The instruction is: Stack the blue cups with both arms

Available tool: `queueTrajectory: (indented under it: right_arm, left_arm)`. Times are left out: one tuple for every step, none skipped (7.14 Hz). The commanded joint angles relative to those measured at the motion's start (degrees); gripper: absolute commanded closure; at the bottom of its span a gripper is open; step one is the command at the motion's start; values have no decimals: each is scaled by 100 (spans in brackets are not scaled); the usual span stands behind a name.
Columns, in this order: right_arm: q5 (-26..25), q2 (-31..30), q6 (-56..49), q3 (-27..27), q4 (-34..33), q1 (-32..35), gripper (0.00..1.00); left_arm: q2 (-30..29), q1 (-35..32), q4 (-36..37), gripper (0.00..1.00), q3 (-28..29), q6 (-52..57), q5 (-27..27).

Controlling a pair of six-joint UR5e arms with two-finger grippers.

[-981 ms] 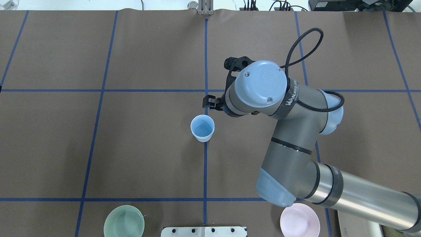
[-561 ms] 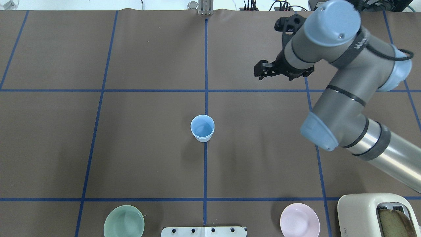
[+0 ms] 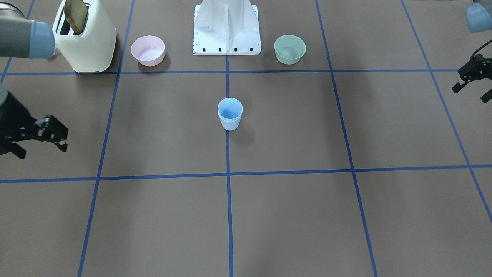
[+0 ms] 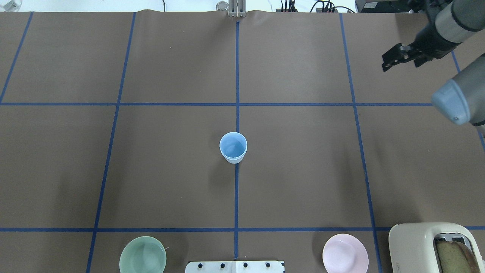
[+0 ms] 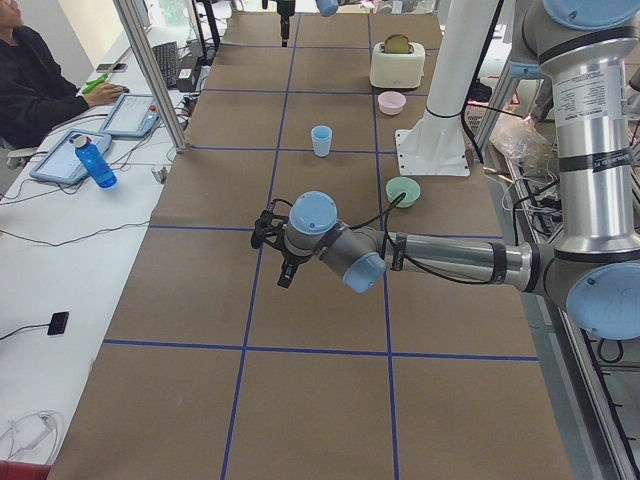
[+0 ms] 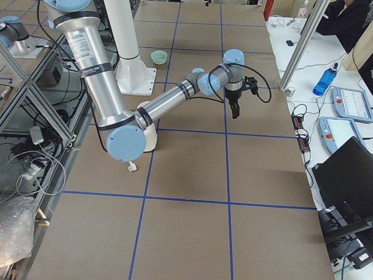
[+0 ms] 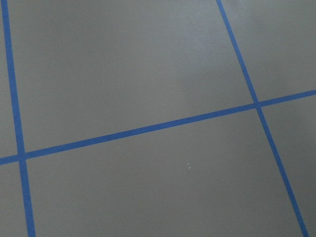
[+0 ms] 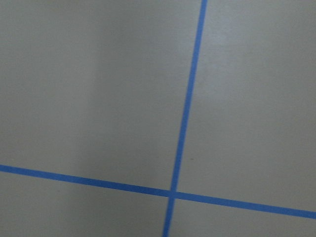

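The two pale blue cups (image 4: 233, 148) stand nested, one inside the other, upright at the table's centre on the blue midline. They also show in the front-facing view (image 3: 230, 114) and the left view (image 5: 321, 140). My right gripper (image 4: 401, 62) is open and empty, far to the right of the cups and above the table; it also shows in the front-facing view (image 3: 38, 146). My left gripper (image 3: 472, 91) is open and empty, far out on the cups' other side, and is out of the overhead view. Both wrist views show only bare table and blue tape.
A green bowl (image 4: 143, 256) and a pink bowl (image 4: 345, 254) sit near the robot's white base (image 4: 235, 266). A cream toaster (image 4: 432, 246) with bread in it stands beside the pink bowl. An operator sits beyond the table's far side.
My right arm has swung away from just beside the cups to the far right rear of the table, gripper open throughout. The nested cups have not moved.
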Motion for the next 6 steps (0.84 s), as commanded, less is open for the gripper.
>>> queueTrajectory:
  right_arm:
    - [706,-743,-1153,-299,243,916,0]
    - [735,-998,-1514,-300,243,1172,0]
    - [727,-1166,-1613,-292,252,1279,0]
    - [736,-1263,-1623,-292,296,1341,0]
    - [727,-1291,-1632,-266,340,1341,0]
    - [683,-1300,-1640,-239,392,1341,0]
  left_arm:
    - [103,-111,-15,2,14,117,-135]
    - [139,-155,11,2,-47,126,-136]
    - [165,-173,2,2,-56,126,-153]
    - [331,-242,-15,2,-65,126,-153]
    - [454,-243,-24,2,-30,126,-153]
    - [612,-261,-120,2,-21,117,-162]
